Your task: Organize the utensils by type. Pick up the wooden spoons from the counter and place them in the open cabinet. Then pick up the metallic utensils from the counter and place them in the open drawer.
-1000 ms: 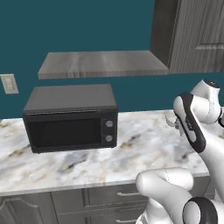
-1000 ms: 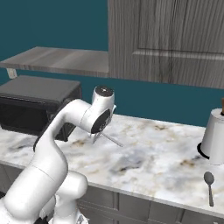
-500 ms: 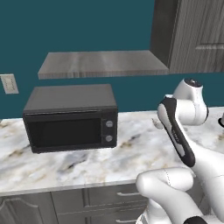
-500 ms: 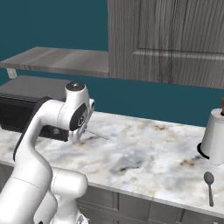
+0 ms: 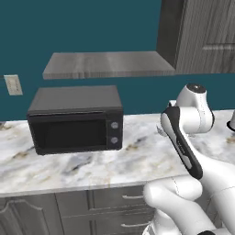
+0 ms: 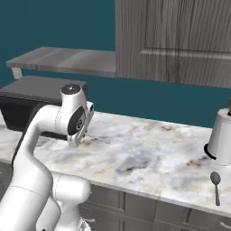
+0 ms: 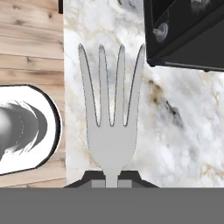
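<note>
Right now the hand (image 7: pixel 112 181) is pinching the fork (image 7: pixel 111 113) at the neck, just below the tines, with the tines pointing out ahead of it. From the hand view, the fork hangs above the marble desk (image 7: pixel 183 127), near the edge where the wooden floor (image 7: pixel 30 39) shows, with the corner of the black microwave (image 7: pixel 188 30) just beyond. From the right base view the fork shows as a thin sliver (image 6: pixel 97 138) sticking out from the wrist, lifted off the desk (image 6: pixel 149 158).

So the metal part of the job looks to be under way: the fork is picked up and carried, but not yet put in the drawer, which I cannot make out. One spoon (image 6: pixel 216 187) lies on the desk far to the right, near a white jar (image 6: pixel 222 137); it looks grey at this size, so I cannot tell whether it is one of the wooden ones. Whether any spoon is already in the cabinet (image 6: pixel 176 40) is hidden. Left to do, as I judge it: drop the fork in the drawer, then deal with that remaining spoon.
</note>
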